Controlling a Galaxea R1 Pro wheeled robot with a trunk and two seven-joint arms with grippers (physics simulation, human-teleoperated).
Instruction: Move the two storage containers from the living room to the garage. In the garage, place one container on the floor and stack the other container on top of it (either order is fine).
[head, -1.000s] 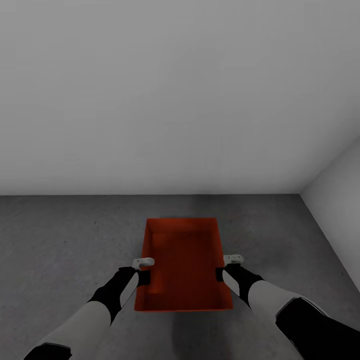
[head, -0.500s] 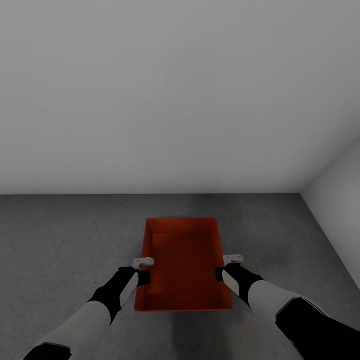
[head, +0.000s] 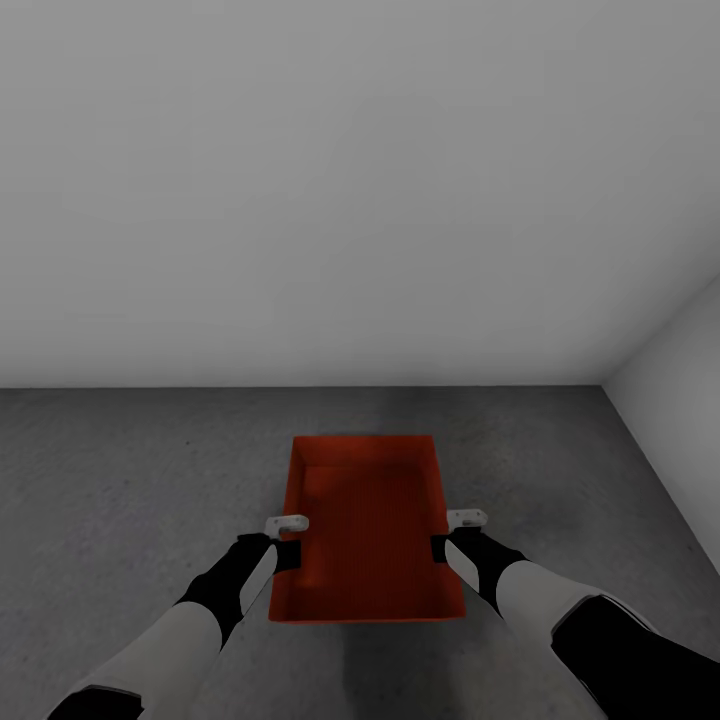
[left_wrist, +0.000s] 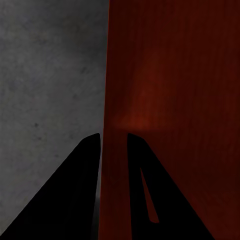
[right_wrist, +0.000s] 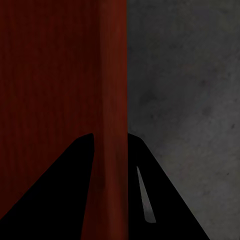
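Grey concrete floor (head: 130, 500) says I'm in the garage, one storage container (head: 367, 525) low before me, left gripper (head: 287, 540) and right gripper (head: 450, 535) each pinching a side wall; the stacking is not yet done.

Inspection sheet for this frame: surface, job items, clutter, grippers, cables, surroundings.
Surface: dark grey speckled concrete floor, bare where it shows.
Job's things: one red-orange storage container, open top, nothing inside, long axis pointing away from the robot. Whether it rests on the floor or is held just above it cannot be told.
Clutter: nothing seen.
Grippers: left gripper has its jaws astride the container's left wall; right gripper likewise on the right wall. Both shut on the walls.
Cables: nothing seen.
Surroundings: plain pale grey wall ahead, a second wall meeting it at a corner to the right.
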